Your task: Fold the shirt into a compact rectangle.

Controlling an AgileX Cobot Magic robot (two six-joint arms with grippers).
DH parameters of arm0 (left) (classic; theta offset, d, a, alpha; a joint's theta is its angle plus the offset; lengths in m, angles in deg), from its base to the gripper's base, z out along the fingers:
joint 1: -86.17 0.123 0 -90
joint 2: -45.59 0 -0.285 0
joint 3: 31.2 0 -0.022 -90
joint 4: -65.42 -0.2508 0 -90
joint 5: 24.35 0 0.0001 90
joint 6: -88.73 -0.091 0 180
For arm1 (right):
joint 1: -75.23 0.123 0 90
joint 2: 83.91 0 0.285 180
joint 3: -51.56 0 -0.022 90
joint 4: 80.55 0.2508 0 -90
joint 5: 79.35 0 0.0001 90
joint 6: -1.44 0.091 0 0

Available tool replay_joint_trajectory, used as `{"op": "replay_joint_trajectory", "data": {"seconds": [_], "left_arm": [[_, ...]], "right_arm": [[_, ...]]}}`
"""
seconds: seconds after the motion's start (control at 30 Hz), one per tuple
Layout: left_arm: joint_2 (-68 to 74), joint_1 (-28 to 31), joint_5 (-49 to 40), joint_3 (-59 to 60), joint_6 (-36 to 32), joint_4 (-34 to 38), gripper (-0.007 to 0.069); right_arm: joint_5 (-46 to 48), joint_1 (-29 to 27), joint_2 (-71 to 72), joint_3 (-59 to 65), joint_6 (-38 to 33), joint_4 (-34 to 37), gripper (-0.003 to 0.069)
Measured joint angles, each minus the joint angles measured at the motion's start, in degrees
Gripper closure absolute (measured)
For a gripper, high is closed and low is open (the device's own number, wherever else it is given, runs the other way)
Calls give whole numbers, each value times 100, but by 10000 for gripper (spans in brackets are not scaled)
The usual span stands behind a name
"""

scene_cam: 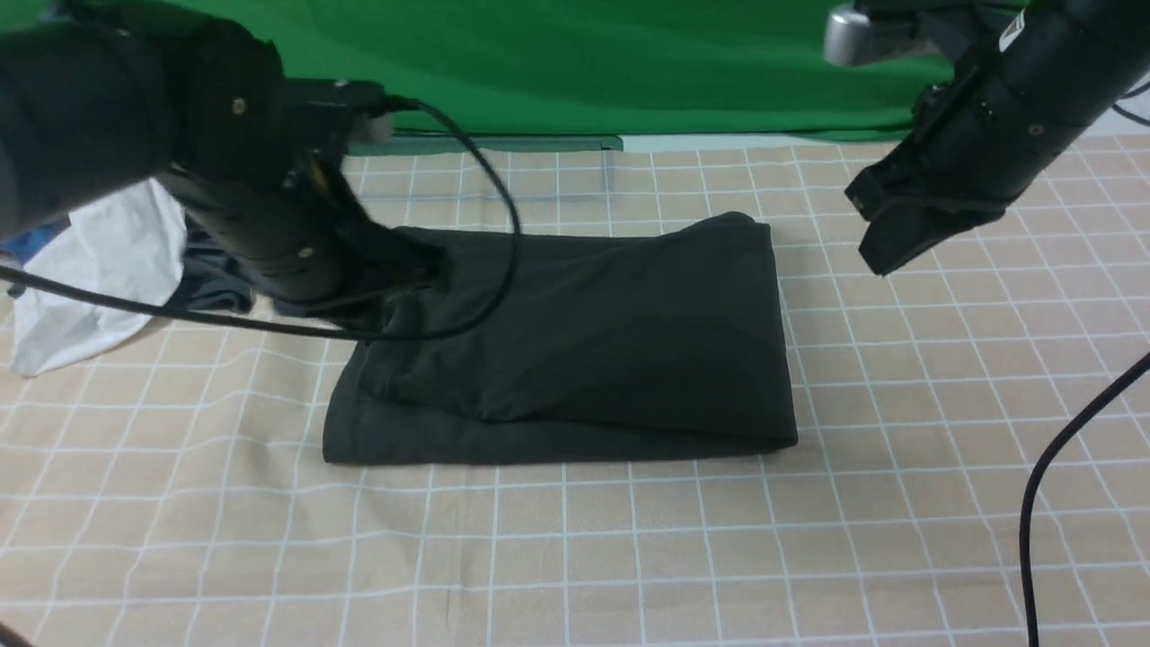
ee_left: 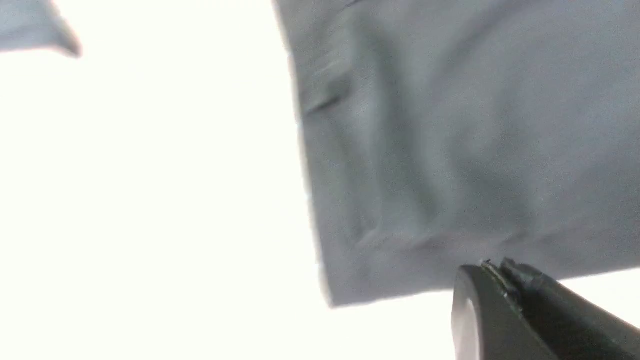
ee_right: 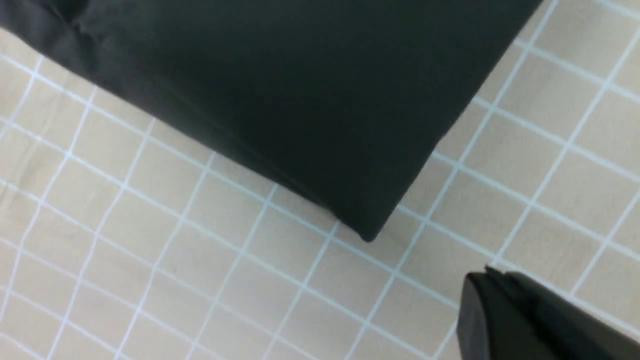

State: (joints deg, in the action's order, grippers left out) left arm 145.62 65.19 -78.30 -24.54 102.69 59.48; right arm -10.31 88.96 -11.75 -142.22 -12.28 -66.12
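Beneath both my arms spreads the desk [scene_cam: 629, 557] in its beige cloth with white grid lines. Folded on it lies the large black cotton shirt [scene_cam: 593, 350], a rough rectangle. My left claw [scene_cam: 422, 265], shut and empty, hovers above its left part. My right claw [scene_cam: 885, 243], pressed together and empty, hovers just right of the shirt.

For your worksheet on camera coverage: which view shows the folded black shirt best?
The front view: the whole shirt lies there as a rough rectangle. The right wrist view shows only one corner; the left wrist view, a washed-out, overexposed patch.
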Motion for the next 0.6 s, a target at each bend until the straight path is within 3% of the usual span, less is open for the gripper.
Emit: {"op": "replay_joint_trajectory", "data": {"seconds": [0.1,0.23,0.47,0.6], "left_arm": [[-16,20,-188,219,133,-98,606],[-16,152,26,689,168,377,606],[-16,483,795,1483,-55,860,606],[-16,747,959,1561,-59,960,606]], "right_arm": [[29,0,11,165,12,11,582],[-51,32,11,565,36,25,515],[-1232,36,-4,1544,124,308,144],[-1428,58,-128,1605,-29,592,74]]}}
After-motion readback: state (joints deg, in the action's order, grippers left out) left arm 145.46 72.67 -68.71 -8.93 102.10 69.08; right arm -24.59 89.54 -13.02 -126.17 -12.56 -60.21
